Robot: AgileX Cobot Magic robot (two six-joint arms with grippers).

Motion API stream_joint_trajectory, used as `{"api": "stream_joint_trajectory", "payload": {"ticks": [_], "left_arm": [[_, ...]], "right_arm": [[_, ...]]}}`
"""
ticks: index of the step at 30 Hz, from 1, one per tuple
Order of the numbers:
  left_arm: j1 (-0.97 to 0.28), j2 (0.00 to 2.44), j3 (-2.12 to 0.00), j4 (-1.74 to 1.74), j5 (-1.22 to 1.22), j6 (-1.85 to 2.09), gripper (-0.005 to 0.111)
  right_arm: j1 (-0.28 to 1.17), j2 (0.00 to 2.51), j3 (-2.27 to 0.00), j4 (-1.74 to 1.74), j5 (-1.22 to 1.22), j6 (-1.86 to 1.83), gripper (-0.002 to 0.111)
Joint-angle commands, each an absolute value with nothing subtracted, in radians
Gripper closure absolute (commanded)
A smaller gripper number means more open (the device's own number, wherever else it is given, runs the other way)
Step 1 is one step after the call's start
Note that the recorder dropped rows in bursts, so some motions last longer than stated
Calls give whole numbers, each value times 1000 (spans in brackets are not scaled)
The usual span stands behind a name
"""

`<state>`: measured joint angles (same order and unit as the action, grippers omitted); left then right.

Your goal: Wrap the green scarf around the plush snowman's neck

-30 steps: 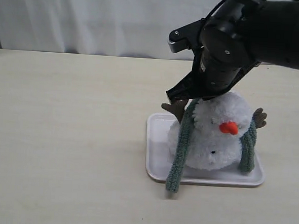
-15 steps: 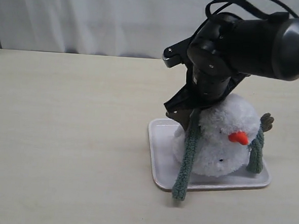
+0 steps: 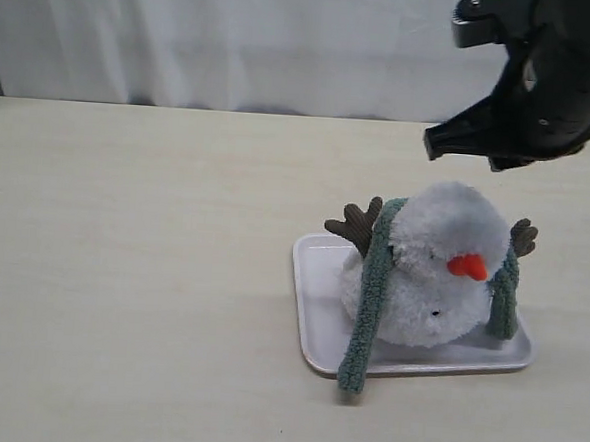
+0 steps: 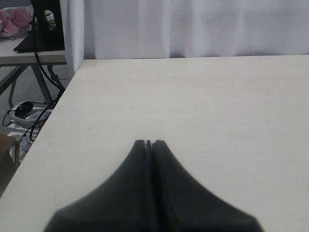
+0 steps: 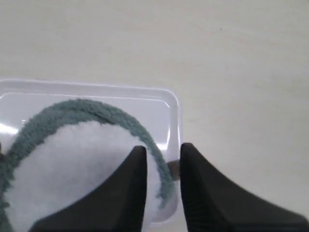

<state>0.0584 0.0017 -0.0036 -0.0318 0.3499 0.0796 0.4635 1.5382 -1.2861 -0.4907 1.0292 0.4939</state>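
Observation:
The plush snowman sits on a white tray, orange nose toward the front right. The green scarf runs behind its head. One end hangs down past the tray's front edge, and the other end hangs on the far side. The neck crease is buried in fluff. My right arm hovers above and to the right of the snowman. In the right wrist view the right gripper is open above the scarf, holding nothing. My left gripper is shut over bare table.
Brown twig arms stick out on both sides of the snowman. A white curtain closes off the back of the light wooden table. In the left wrist view the table's edge drops off beside another table and cables.
My right gripper has let go of the scarf, opened, and risen up and to the right, away from the snowman's head. The scarf stays draped; tray and snowman shifted slightly right.

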Motion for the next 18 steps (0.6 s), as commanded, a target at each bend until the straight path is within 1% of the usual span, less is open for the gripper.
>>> {"api": "stream_joint_trajectory", "payload": {"ticks": [1,5,9,14,16,18], "left_arm": [[54,0,0,-38,332,78,107],[54,0,0,-38,332,78,107],[54,0,0,-38,332,78,107],[54,0,0,-38,332,78,107],[54,0,0,-38,332,78,107],[54,0,0,-38,332,78,107]], "right_arm": [[380,1425,-1176,-423,1000,404,77],[283,1352,-1046,-280,883,285,73],[194,1328,-921,-132,770,103,66],[177,1331,-765,-10,587,-175,52],[177,1331,-723,-14,504,-195,50],[177,1332,-703,-14,419,-195,50]]}}
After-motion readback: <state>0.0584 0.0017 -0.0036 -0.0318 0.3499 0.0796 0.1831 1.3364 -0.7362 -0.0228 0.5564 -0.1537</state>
